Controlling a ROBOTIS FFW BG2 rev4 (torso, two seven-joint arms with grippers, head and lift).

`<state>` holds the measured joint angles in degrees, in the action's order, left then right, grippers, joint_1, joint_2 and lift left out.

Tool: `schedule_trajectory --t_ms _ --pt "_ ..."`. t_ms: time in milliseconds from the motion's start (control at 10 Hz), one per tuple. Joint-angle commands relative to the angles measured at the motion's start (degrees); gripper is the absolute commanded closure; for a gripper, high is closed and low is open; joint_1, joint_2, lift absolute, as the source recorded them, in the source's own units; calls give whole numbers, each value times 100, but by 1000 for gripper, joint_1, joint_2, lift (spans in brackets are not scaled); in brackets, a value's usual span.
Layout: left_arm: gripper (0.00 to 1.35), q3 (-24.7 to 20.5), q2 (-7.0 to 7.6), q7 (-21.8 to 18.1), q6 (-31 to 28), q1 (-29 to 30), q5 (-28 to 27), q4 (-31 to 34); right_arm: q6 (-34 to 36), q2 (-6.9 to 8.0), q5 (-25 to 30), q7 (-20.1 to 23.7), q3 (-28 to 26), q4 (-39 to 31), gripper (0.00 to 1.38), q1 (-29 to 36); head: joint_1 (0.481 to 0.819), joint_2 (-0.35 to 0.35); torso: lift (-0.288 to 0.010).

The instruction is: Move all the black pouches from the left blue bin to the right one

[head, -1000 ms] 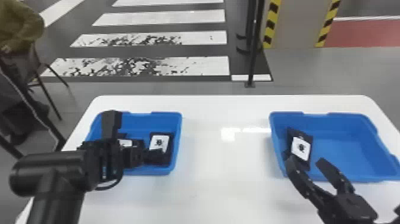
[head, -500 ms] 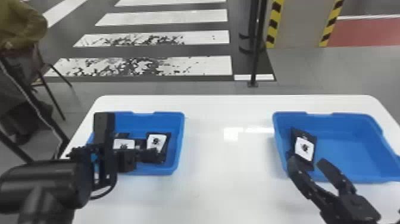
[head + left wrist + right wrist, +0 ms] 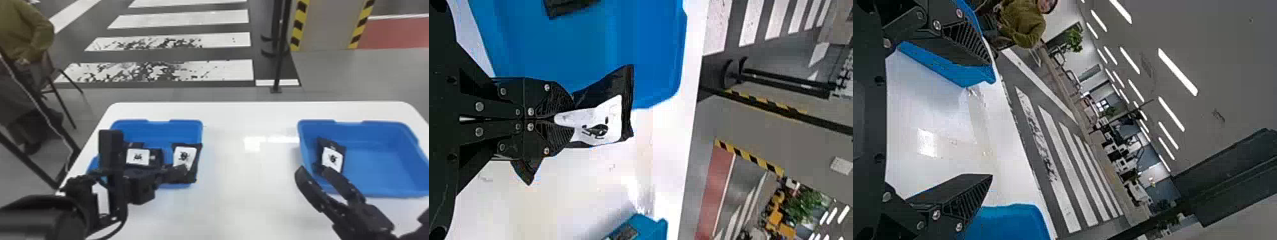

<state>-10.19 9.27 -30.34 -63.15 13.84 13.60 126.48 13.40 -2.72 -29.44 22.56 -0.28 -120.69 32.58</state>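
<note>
Black pouch (image 3: 601,125) being clenched by the left gripper (image 3: 185,170) at the left blue bin's (image 3: 159,120) edge, another pouch (image 3: 138,156) lying inside, right gripper (image 3: 313,170) spreading wide near the right blue bin (image 3: 383,159), one pouch (image 3: 332,157) resting within

We can read no words or numbers. We do see a square white label (image 3: 137,157) with a dark, bug-like figure on one black pouch (image 3: 157,157) in the left blue plastic bin (image 3: 159,127). A second white label (image 3: 185,155), on a shiny black pouch (image 3: 193,170), bears a black figure — rather helicopter-shaped in the left wrist view. A third white label (image 3: 332,159), on the black pouch (image 3: 321,145) in the right blue plastic bin (image 3: 383,156), has a small dark figure — too small for us to identify.
</note>
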Motion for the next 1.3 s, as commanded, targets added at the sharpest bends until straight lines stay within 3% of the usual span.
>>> schedule_trajectory --t_ms 0,300,800,900,1100,1200 --pt "1191 300 13 2 113 148 285 226 136 -80 -187 11 233 81 245 -165 695 102 -140" --pt "1191 711 13 2 254 232 616 423 235 -168 -541 11 588 418 245 -530 695 75 -140" --pt "1191 1225 83 2 170 218 1062 493 333 -247 -655 -6 679 798 246 -994 695 0 -140" --pt "1191 1328 92 2 113 190 1131 493 361 -247 -781 -15 736 896 315 -1051 695 -5 -140" --pt "1191 1408 101 11 99 148 1176 493 558 -256 -998 -33 828 868 737 -1065 695 -23 -140" --pt "1190 1408 110 11 99 148 1188 493 558 -247 -1044 -24 850 882 1121 -1065 695 -20 -140"
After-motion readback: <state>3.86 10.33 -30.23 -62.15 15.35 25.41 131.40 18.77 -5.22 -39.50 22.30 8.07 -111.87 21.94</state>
